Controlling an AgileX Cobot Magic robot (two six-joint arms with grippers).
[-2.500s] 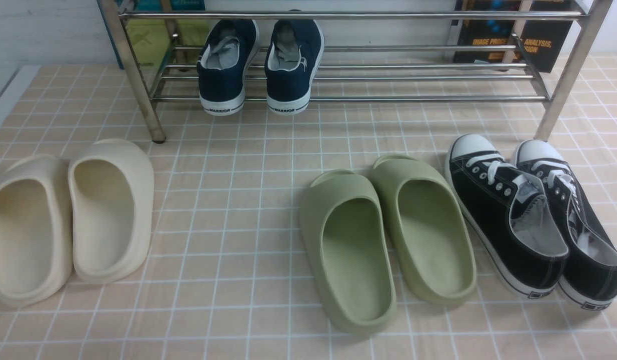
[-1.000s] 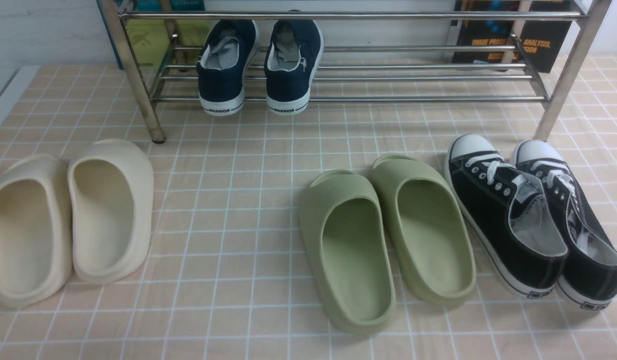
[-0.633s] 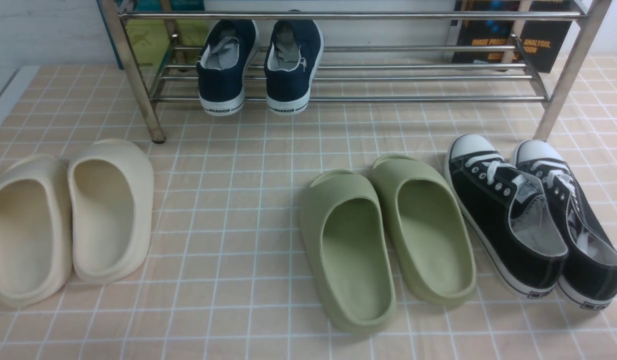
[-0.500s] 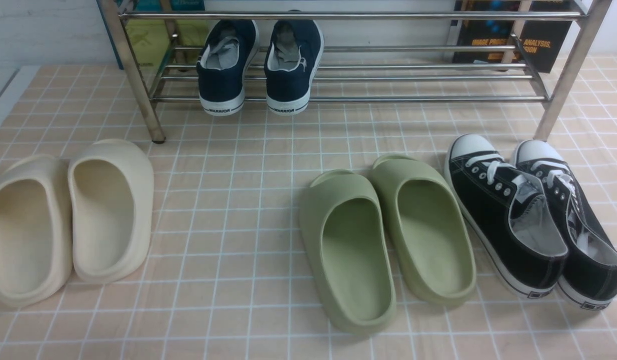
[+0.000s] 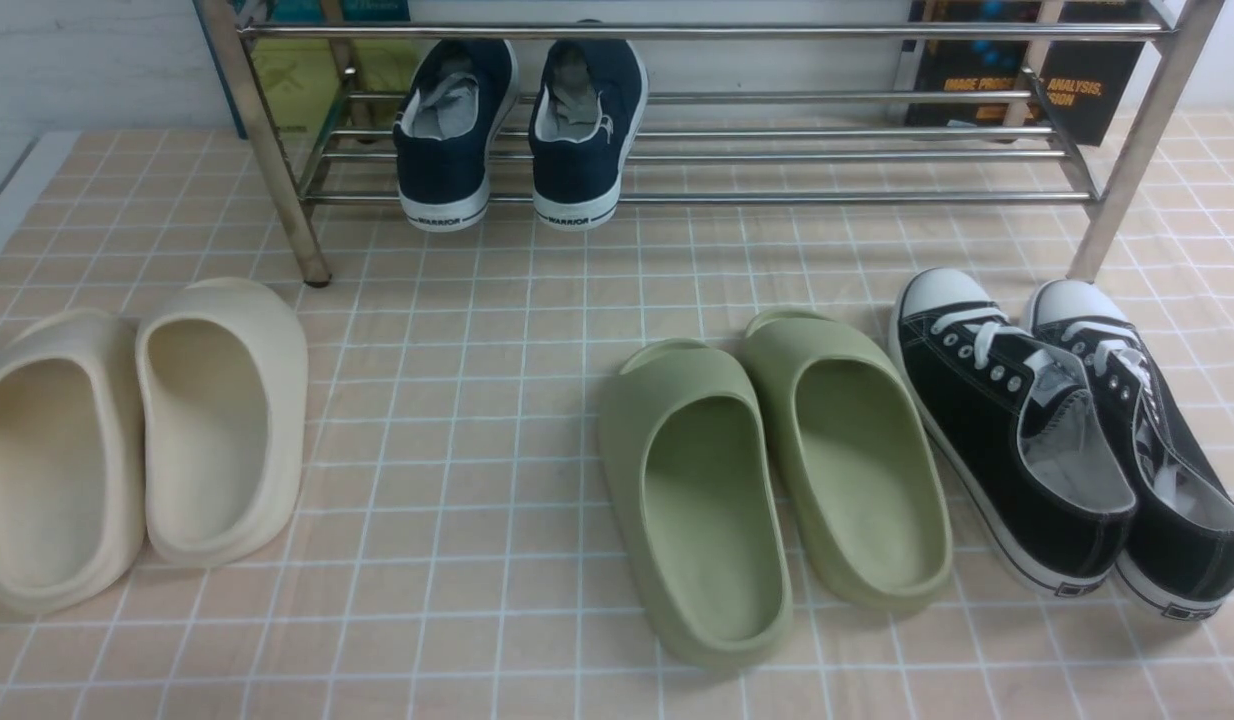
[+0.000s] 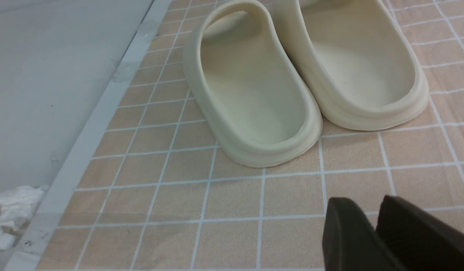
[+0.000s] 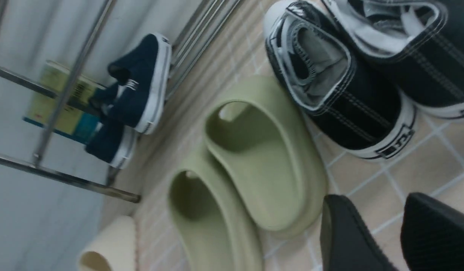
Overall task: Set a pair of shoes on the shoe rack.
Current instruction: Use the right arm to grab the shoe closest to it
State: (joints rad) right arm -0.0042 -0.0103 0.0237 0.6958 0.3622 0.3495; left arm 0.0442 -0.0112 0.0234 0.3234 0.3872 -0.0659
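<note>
even soft light, right-wrist blur

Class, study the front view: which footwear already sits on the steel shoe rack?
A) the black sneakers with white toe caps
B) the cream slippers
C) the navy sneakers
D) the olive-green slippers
C: the navy sneakers rest on the bars of the shoe rack, whereas the black sneakers stand on the tiled floor in front of it.

The first slipper pair (image 6: 254, 94) lies just ahead of the left gripper (image 6: 375, 205) jaws; ahead of the right gripper (image 7: 384, 210) jaws lie the second slipper pair (image 7: 269, 180) and, to its right, the lace-up sneakers (image 7: 352, 109). Farther ahead of both jaws, the shoe rack (image 5: 827, 197) bears the WARRIOR sneakers (image 5: 447, 170); books (image 5: 977, 60) stand behind it.
</note>
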